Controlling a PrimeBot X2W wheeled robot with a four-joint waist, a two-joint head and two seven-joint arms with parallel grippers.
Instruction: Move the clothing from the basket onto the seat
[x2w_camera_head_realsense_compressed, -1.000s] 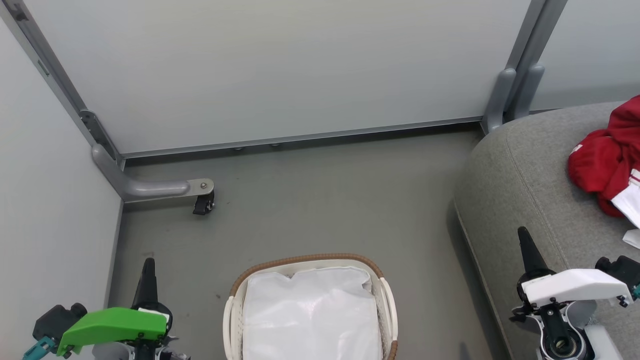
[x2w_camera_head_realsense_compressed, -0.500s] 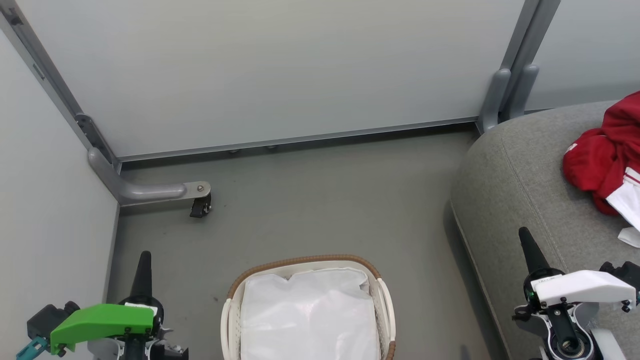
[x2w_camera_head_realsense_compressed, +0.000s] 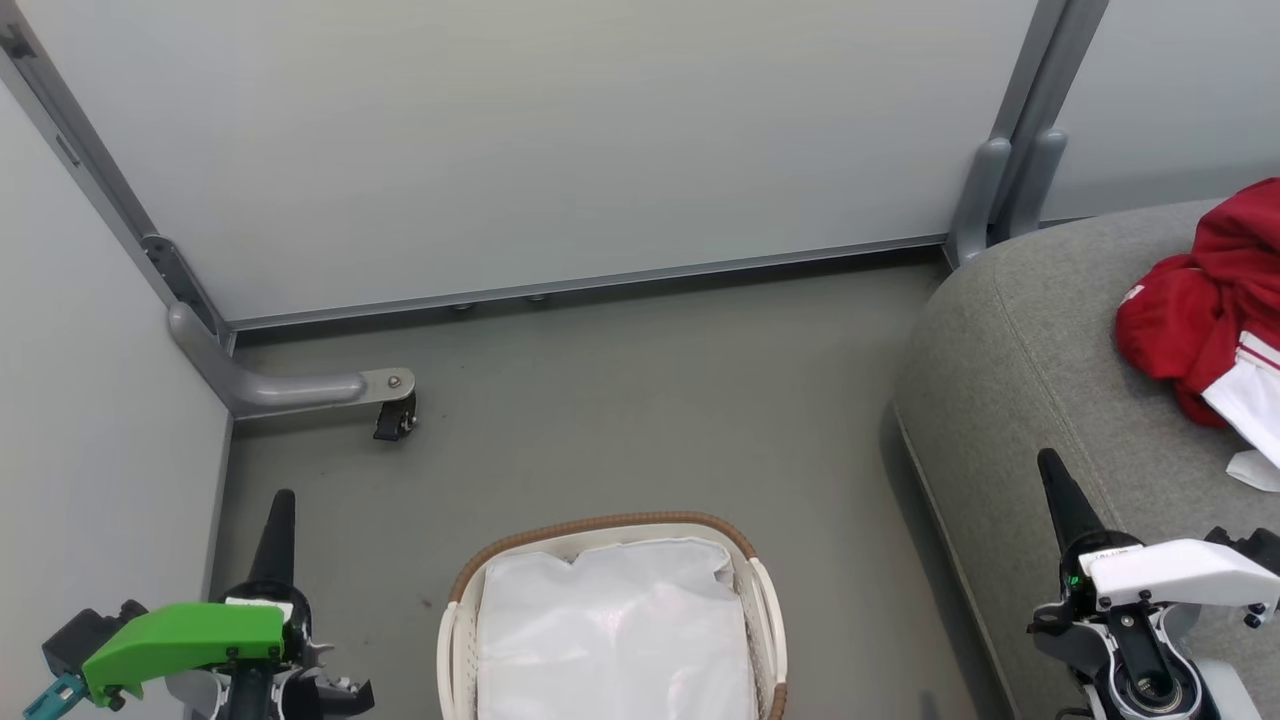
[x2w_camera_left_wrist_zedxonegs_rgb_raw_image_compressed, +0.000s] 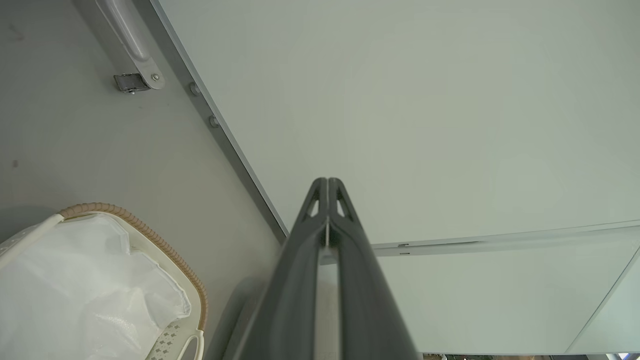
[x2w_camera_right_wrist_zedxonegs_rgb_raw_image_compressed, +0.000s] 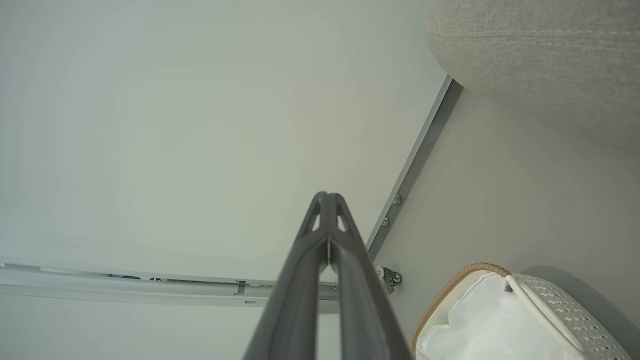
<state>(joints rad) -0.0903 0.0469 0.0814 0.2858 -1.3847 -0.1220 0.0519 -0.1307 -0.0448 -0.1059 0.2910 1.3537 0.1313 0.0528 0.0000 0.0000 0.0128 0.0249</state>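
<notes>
basket (x2w_camera_head_realsense_compressed: 600, 523) on floor (x2w_camera_head_realsense_compressed: 650, 400) before me, between my left pincer (x2w_camera_head_realsense_compressed: 282, 500) and right pincer (x2w_camera_head_realsense_compressed: 1048, 462) | liner (x2w_camera_head_realsense_compressed: 610, 640) in basket | seat (x2w_camera_head_realsense_compressed: 1010, 370) right of basket | right pincer above seat edge | clothing (x2w_camera_head_realsense_compressed: 1185, 310) on seat | wall (x2w_camera_head_realsense_compressed: 550, 150) behind all

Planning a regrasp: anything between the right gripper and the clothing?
Nothing visible. The clothing lies on the seat, up and right of the shut right gripper in the head view, with bare cushion between them.
</notes>
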